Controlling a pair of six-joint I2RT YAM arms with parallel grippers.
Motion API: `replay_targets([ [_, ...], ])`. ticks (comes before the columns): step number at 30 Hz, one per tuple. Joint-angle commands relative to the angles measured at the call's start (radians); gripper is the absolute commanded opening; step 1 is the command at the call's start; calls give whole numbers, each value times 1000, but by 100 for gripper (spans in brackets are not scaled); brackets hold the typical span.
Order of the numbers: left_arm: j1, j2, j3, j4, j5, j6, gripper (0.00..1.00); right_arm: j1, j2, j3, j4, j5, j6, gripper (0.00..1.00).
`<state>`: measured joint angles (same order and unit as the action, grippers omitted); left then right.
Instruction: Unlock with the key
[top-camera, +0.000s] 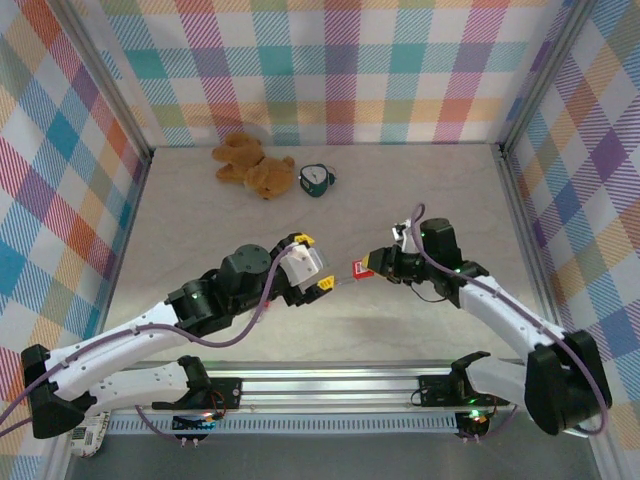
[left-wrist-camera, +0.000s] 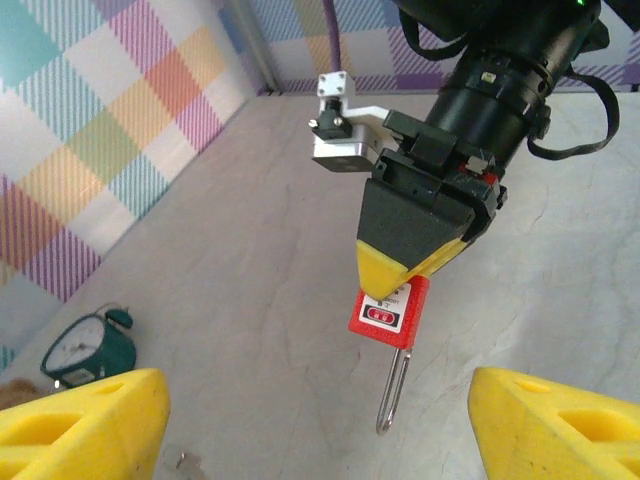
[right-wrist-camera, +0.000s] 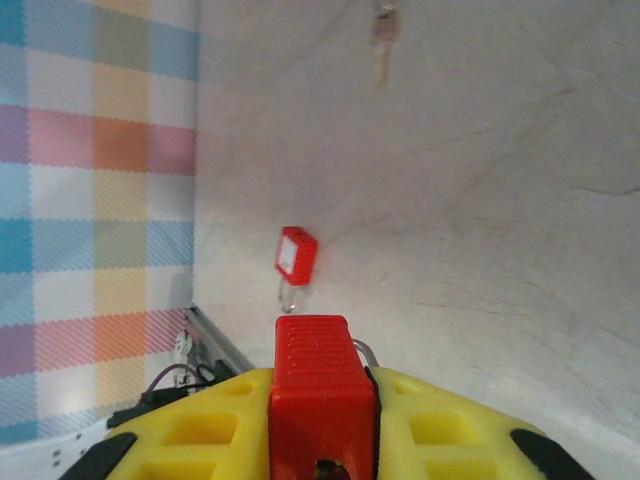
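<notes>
Inside plaid walls (top-camera: 330, 70), above a pale marbled table (top-camera: 200, 200). Pinches a red padlock (left-wrist-camera: 390, 312) in the right hand (top-camera: 378, 264), shackle (left-wrist-camera: 395, 390) aimed at the left hand (top-camera: 313, 262), spread wide and empty. Shows the key (right-wrist-camera: 383, 45) flat on the table, near the top edge of the right wrist view, beyond a second padlock (right-wrist-camera: 296, 255). Risks skidding so thin a key when pinching it up; probably buries the keyhole inside the right hand too.

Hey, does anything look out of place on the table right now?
Yes. The key lies loose on the table, in neither gripper, while the right gripper holds a red padlock. The left gripper's jaws stand open and empty.
</notes>
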<state>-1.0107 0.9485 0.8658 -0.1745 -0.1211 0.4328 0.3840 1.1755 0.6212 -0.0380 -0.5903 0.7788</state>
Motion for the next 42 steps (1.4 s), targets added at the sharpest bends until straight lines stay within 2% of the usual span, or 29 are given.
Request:
replay_targets([
  [1, 12, -25, -65, 48, -77, -63, 78, 3, 74, 13, 163, 24, 26, 15],
  [4, 14, -32, -132, 154, -127, -107, 78, 3, 184, 42, 232, 37, 26, 15],
  [7, 14, -17, -213, 295, -234, -155, 78, 3, 282, 42, 329, 55, 51, 15],
  [9, 17, -15, -245, 343, -255, -182, 78, 1, 328, 52, 359, 63, 57, 15],
  [14, 20, -17, -271, 328, -242, -217, 78, -10, 433, 87, 398, 57, 61, 15],
  [24, 30, -18, -280, 326, -202, -227, 78, -51, 560, 80, 550, -38, 66, 16],
  [32, 34, 8, -272, 336, -183, -232, 79, -67, 608, 83, 543, -74, 9, 21],
  [39, 34, 15, -268, 327, -157, -246, 79, -97, 642, 93, 566, -98, 41, 21],
  [42, 33, 19, -261, 315, -145, -248, 79, -97, 622, 92, 581, -110, 71, 19],
])
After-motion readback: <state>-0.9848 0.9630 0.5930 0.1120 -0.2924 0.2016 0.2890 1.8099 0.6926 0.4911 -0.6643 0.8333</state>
